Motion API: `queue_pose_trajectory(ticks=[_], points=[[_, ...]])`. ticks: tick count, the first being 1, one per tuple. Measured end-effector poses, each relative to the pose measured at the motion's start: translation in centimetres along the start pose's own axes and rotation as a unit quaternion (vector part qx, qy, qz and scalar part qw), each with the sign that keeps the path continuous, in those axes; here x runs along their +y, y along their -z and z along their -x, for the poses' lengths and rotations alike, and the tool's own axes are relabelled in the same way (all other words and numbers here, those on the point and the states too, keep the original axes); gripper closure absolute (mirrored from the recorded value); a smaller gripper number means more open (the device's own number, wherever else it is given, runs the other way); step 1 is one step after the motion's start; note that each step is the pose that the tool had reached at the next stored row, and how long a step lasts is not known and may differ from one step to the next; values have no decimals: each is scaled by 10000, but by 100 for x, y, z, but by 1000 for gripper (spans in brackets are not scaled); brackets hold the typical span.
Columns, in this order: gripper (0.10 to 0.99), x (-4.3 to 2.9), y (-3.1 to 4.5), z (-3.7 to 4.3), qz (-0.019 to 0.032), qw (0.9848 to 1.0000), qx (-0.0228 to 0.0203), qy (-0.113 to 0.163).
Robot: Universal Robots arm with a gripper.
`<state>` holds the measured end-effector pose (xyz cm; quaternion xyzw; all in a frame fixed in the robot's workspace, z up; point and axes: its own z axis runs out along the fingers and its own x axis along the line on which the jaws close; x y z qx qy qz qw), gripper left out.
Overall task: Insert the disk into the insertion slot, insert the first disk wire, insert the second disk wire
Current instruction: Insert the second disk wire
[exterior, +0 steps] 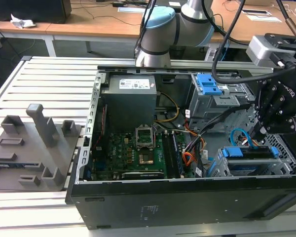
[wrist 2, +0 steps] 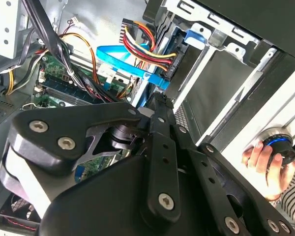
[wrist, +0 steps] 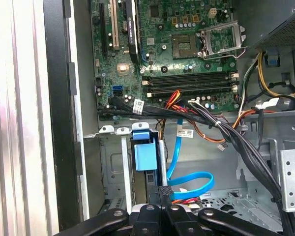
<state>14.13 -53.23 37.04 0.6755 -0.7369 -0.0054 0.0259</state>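
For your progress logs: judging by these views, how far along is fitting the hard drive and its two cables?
Looks done: the silver hard drive in its blue bracket sits in the grey perforated sheet-metal bay, and the orange-red-black wire bundle ends at it. In hand: the gripper is at the flat light blue cable's plug end. Left: that plug's seating, which can't be confirmed.

The hard drive (exterior: 251, 154), blue-framed, sat in the grey drive bay (exterior: 232, 170) just below the pincer (exterior: 261, 132). The light blue cable (wrist: 187, 179) looped flat beside the pincer tips, its end at the drive's edge. The orange, red and black wire bundle (wrist 2: 147, 46) ended in a flat black plug just beyond the tips, against the drive.
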Motion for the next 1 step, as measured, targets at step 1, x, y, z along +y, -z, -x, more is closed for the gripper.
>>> queue_pose_trajectory(ticks=[1], points=[[980,0,0,0,0,10000,0,0]])
